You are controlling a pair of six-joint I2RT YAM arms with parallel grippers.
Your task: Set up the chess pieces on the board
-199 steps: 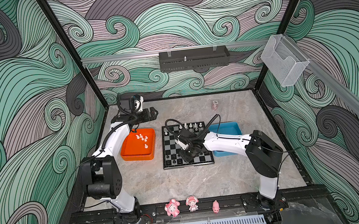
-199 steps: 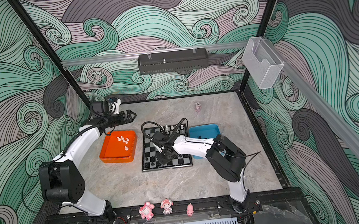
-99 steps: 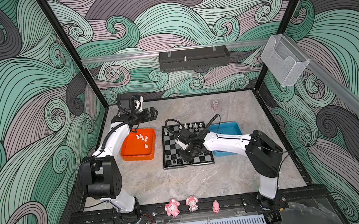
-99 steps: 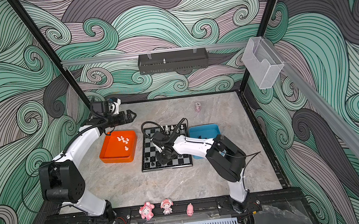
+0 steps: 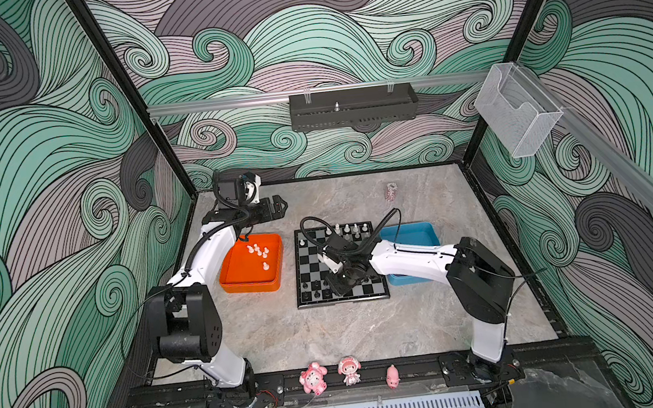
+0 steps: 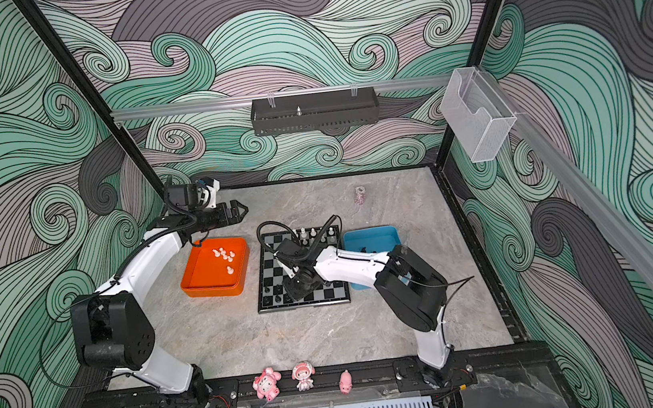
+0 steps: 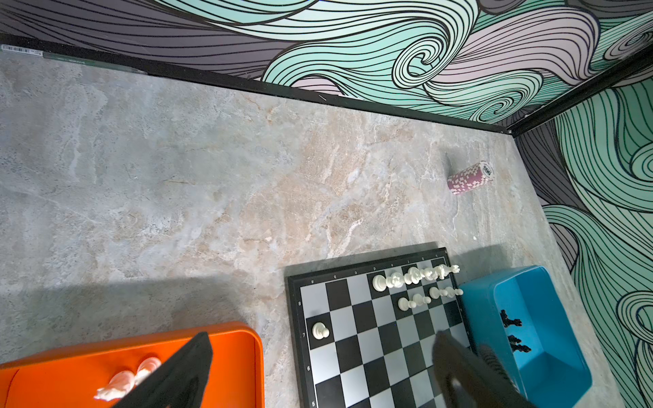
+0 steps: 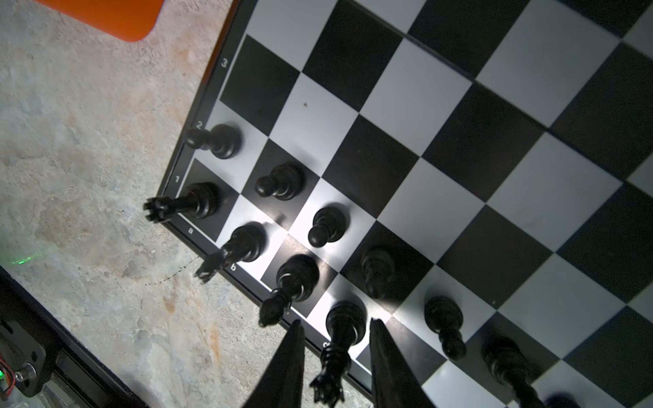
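The board [image 5: 314,256] lies mid-table between two trays. My right gripper [image 8: 337,320] is low over its near edge, open, with a finger on each side of a standing black queen [image 8: 332,356] and a gap on both sides. Several more black pieces [image 8: 282,183] stand on the two nearest rows. White pieces [image 7: 413,277] stand along the far rows, and one white pawn [image 7: 319,331] stands alone. My left gripper [image 5: 281,209] hangs open and empty above the far edge of the orange tray [image 5: 241,281], which holds several white pieces [image 5: 259,252].
The blue tray [image 5: 412,233] touches the board's right side and holds black pieces [image 7: 510,321]. A pink chip stack [image 5: 391,190] lies near the back wall. Three pink figurines [image 5: 348,372] stand on the front rail. Patterned walls close in the table.
My right gripper's jaws have parted from the black queen, which now stands free on its square. The left arm has not moved.
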